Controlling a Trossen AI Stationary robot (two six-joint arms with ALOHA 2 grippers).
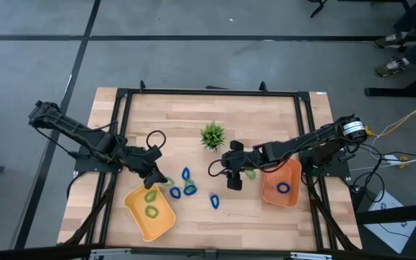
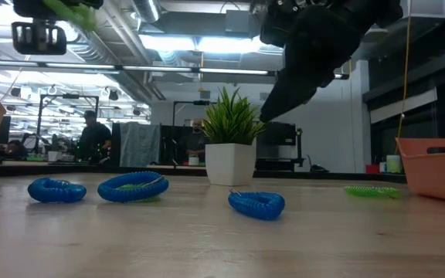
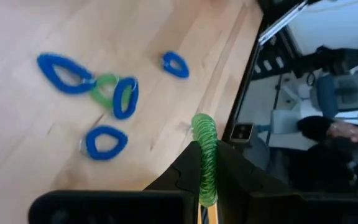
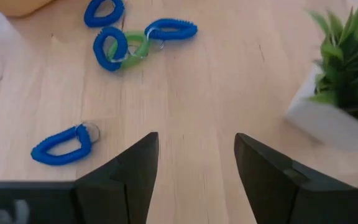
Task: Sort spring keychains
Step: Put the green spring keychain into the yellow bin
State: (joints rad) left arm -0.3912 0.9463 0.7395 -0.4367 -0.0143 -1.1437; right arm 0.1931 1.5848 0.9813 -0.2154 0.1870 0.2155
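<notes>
1. Pale wood counter [image 1: 266,123], grain visible, framed by black rails.
2. Keychains: small coiled plastic loops, ribbed like phone cord. Blue ones loose mid-counter: a cluster of three [image 1: 183,184] with one green loop [image 4: 133,46] tangled among them, one more blue [image 1: 214,201] set apart nearer the front edge. Another green loop [image 1: 250,172] flat on the counter beside the orange tray.
3. Yellow tray [image 1: 150,211], smooth plastic, front left: two green loops inside.
4. Orange tray [image 1: 280,186], same make, front right: one blue loop inside.
5. Spiky green plant [image 1: 212,135] in a white square pot, toward the back, centre.
6. Left gripper [image 1: 154,178] over the yellow tray's back corner; fingers [image 3: 185,174] narrow, pinched on a green keychain [image 3: 205,152], coil standing up between them.
7. Right gripper [image 1: 234,180] above bare counter left of the orange tray; fingers [image 4: 135,168] wide apart, holding nothing, touching nothing.
</notes>
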